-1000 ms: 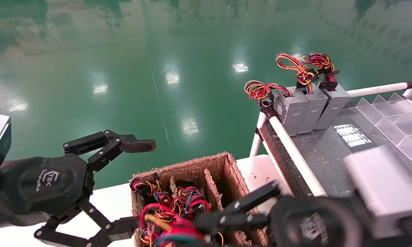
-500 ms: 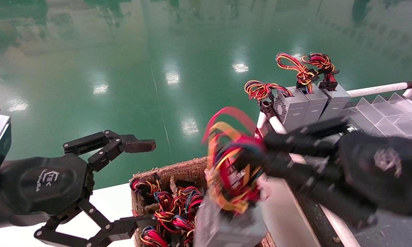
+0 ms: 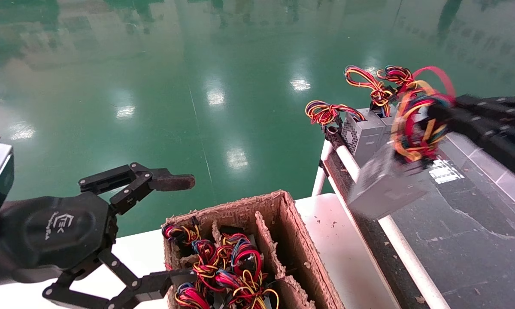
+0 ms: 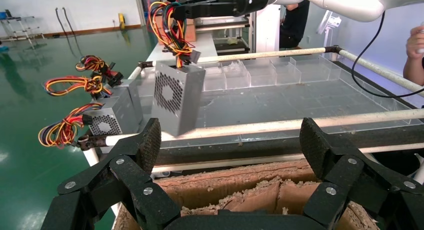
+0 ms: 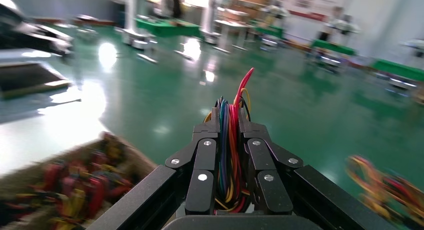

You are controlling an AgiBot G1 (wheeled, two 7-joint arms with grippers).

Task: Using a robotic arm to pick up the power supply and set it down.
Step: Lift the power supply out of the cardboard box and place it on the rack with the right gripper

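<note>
I have the power supply (image 3: pixel 386 186) off the ground and in the air: my right gripper (image 3: pixel 440 118) is clamped on its looped wire bundle (image 3: pixel 416 124), and the grey box dangles tilted beneath, over the near-left edge of the dark work table (image 3: pixel 455 223), just above the white rail (image 3: pixel 405 253). So the pick is done and the carry looks about halfway; what I judge is left is bringing it further over the table, lowering it beside the row of placed supplies (image 3: pixel 367 137) at the far-left corner, and letting go. My left gripper (image 3: pixel 154 234) is parked with its fingers spread wide at the left of the cardboard box (image 3: pixel 283 214), which holds more units in its compartments. From the right wrist view I see only wires pinched between the fingers (image 5: pixel 200 175); the box body is hidden below. In the head view most of the right arm is cut off at the frame edge, and I cannot tell how high the box hangs above the table.
</note>
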